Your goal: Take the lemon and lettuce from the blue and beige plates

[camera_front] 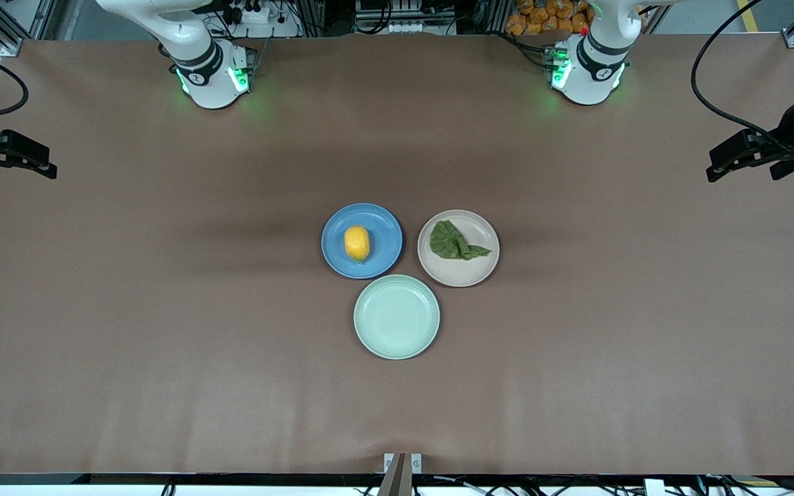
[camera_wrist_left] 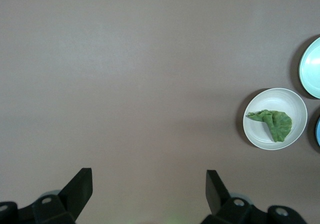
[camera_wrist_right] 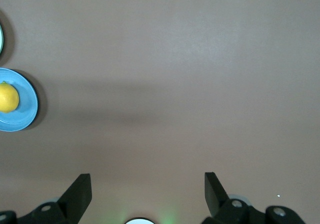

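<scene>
The lemon [camera_front: 357, 243] lies on the blue plate [camera_front: 383, 231] at the table's middle. The lettuce [camera_front: 457, 242] lies on the beige plate [camera_front: 462, 273] beside it, toward the left arm's end. My left gripper [camera_front: 741, 162] is open and empty, up over the left arm's end of the table. In the left wrist view [camera_wrist_left: 149, 176] it is well apart from the lettuce [camera_wrist_left: 274, 121] and the beige plate [camera_wrist_left: 295, 104]. My right gripper [camera_front: 18, 162] is open and empty over the right arm's end. In the right wrist view [camera_wrist_right: 147, 179] it is well apart from the lemon [camera_wrist_right: 7, 97] and the blue plate [camera_wrist_right: 27, 109].
An empty mint-green plate [camera_front: 397, 317] sits nearer to the front camera than the other two plates, touching or almost touching them; it also shows in the left wrist view [camera_wrist_left: 312, 67]. Both arm bases stand along the table's edge farthest from the front camera.
</scene>
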`<state>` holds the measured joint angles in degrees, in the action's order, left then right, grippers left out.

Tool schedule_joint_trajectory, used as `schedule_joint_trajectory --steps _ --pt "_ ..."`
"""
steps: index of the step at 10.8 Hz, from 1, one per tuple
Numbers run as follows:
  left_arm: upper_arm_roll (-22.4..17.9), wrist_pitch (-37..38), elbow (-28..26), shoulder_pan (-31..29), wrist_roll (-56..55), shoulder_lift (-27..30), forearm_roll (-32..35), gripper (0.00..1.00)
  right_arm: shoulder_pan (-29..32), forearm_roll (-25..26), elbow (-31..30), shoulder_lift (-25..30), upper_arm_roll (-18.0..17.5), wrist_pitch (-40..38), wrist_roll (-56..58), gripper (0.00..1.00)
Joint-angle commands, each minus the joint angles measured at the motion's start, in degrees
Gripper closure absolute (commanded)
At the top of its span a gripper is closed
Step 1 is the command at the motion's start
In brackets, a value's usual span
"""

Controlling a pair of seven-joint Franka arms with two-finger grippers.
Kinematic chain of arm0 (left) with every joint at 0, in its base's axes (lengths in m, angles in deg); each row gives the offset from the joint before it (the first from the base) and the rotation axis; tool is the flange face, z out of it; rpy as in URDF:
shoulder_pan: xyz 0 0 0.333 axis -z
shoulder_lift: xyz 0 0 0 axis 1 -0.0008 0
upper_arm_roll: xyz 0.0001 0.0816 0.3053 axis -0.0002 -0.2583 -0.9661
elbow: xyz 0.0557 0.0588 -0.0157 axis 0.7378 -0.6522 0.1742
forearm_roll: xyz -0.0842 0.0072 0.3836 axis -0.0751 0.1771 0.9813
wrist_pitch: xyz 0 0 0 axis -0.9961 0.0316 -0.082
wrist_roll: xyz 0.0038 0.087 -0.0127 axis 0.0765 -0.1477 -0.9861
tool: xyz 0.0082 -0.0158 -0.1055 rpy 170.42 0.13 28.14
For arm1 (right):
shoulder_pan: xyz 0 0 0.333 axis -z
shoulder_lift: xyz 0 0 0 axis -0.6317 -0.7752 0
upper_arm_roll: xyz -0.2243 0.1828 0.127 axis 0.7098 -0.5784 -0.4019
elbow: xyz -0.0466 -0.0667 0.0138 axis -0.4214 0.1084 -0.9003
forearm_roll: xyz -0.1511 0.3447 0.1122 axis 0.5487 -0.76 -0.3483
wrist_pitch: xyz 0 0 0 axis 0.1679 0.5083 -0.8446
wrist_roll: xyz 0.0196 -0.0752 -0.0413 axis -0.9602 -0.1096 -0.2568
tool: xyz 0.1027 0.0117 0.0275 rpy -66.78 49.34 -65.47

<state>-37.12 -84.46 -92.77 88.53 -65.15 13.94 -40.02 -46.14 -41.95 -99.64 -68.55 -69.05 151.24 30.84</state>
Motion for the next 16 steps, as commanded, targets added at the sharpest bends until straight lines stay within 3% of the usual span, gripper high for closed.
schedule_joint_trajectory --steps 1,5,9,12,16 --pt "0.25 0.39 0.14 -0.69 1.5 0.5 -0.52 0.0 0.81 0.62 1.07 -0.47 -0.61 -0.86 -0.81 0.0" --pt "0.42 0.04 -3.53 0.27 1.42 -1.52 -0.52 0.0 0.72 0.62 1.07 -0.47 -0.61 -0.86 -0.81 0.0" --pt "0.77 -4.95 -6.35 1.25 0.54 -9.07 -1.39 0.0 0.81 0.62 1.07 -0.47 -0.61 -0.86 -0.81 0.0" --pt "2.61 -13.65 -12.77 3.52 -8.57 -10.74 -2.37 0.0 1.16 0.53 1.07 -0.47 -0.61 -0.86 -0.73 0.0" --pt "2.88 -18.32 -12.87 11.69 -25.44 -16.63 -2.89 0.0 1.16 -0.52 1.07 -2.76 -0.7 -0.42 -0.47 0.0"
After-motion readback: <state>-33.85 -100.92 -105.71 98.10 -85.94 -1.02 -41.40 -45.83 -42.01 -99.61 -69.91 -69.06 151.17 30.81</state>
